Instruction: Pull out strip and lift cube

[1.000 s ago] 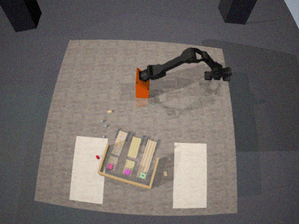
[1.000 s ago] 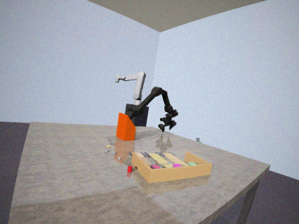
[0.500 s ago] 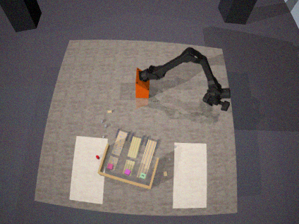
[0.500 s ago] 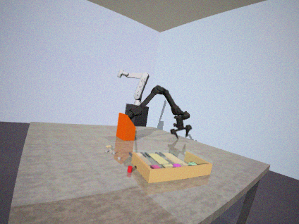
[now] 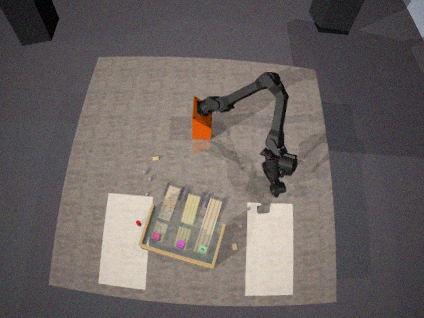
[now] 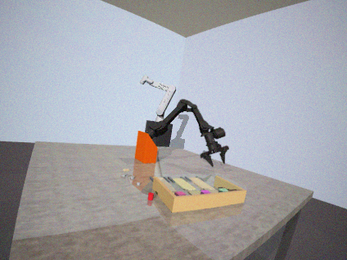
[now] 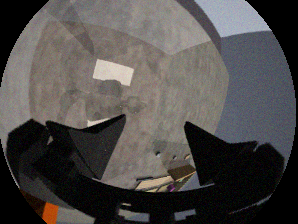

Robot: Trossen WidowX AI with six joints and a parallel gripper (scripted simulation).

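The gripper (image 6: 214, 156) hangs in the air, fingers spread wide and nothing between them, pointing down toward the table (image 6: 74, 180). Below and ahead of it sits the wooden tray (image 5: 176, 256), well apart from the fingertips, with three strips laid side by side inside. Each strip carries a small cube at its far end from the gripper: a pink cube (image 5: 156, 236), a magenta cube (image 5: 180, 244) and a green cube (image 5: 202, 249), the green one nearest the gripper's side. Which one bears the label is too small to tell. A white sheet (image 5: 269, 248) lies just beneath the gripper. Behind the gripper stands the orange block (image 5: 201, 123).
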